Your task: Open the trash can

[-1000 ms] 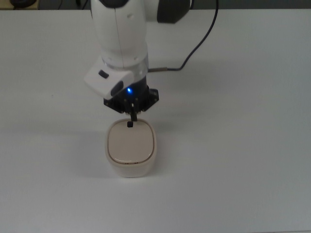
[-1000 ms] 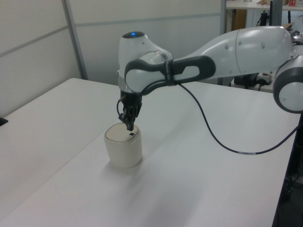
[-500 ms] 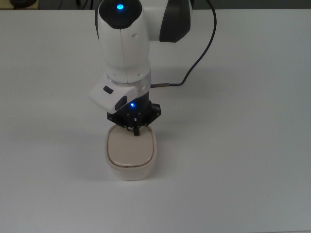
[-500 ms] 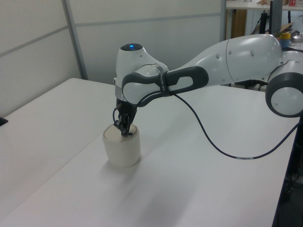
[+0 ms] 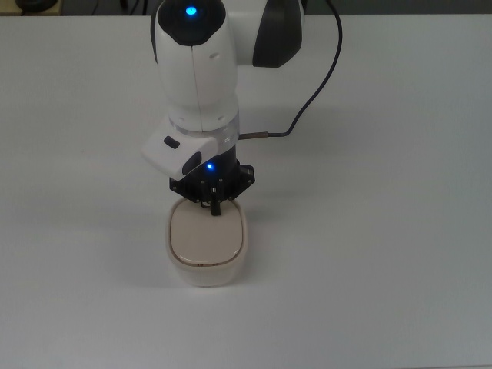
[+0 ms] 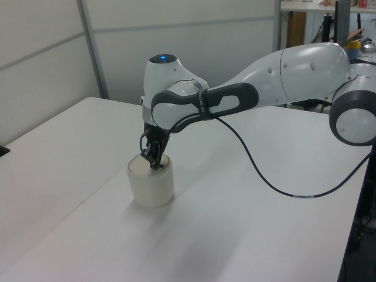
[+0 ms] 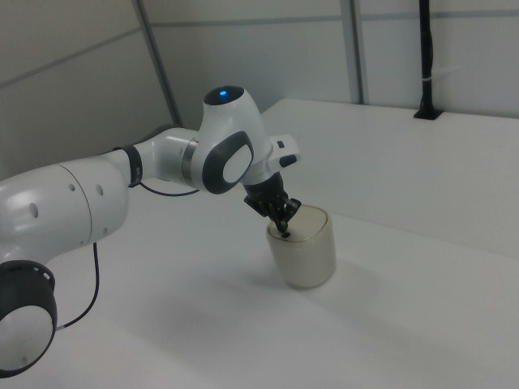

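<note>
a: where's the bin (image 5: pixel 207 246)?
b: upright on the white counter (image 5: pixel 384 231), lid flat and down.
a: gripper (image 5: pixel 214 207)?
b: directly above the bin, fingers drawn together, tip touching the lid near its edge; holding nothing.

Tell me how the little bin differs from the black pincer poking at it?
The trash can is cream-beige, rounded and smooth; the pincer is black, thin and angular. The trash can stands on the white table; the pincer hangs from the arm above, its tip down on the lid's edge. The trash can's lid lies flat and closed. Both are small beside the arm.
</note>
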You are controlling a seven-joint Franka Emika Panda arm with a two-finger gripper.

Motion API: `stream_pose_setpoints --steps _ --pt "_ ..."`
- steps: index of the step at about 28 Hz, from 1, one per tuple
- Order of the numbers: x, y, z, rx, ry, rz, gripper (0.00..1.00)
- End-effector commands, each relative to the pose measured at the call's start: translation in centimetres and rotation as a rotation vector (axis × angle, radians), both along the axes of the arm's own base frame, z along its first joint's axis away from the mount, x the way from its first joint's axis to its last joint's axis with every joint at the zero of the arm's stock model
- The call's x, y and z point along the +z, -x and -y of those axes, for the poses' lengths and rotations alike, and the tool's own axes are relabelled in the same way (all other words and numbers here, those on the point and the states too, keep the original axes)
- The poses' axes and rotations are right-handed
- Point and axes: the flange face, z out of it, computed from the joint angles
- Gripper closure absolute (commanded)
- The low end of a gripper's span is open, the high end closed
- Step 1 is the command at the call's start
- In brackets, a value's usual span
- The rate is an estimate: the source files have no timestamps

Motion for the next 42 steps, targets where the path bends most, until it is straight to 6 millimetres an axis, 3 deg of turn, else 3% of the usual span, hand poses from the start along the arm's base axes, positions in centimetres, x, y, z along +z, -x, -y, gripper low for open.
stream_pose_setpoints --steps 1,8,12,13,15,18,19,20,25,42 --pt "2.7 1.6 0.1 0.002 -0.006 -0.038 1.00" --pt "6.6 3.8 1.0 -0.006 -0.002 -0.084 1.00" --pt "8.0 4.9 1.5 -0.005 0.007 -0.120 0.90" --pt "9.0 5.7 1.7 -0.005 0.010 -0.138 0.77" --pt "9.7 6.4 1.9 -0.006 0.011 -0.158 0.66" --pt "10.9 7.3 3.0 -0.023 0.013 -0.178 0.37" --pt "11.7 7.9 3.7 -0.033 0.015 -0.189 0.14" --pt "12.1 8.3 4.0 -0.037 0.017 -0.195 0.00" --pt "13.7 9.4 5.2 -0.042 0.042 -0.201 0.00" --pt "13.9 10.0 4.7 -0.039 0.041 -0.229 0.00"
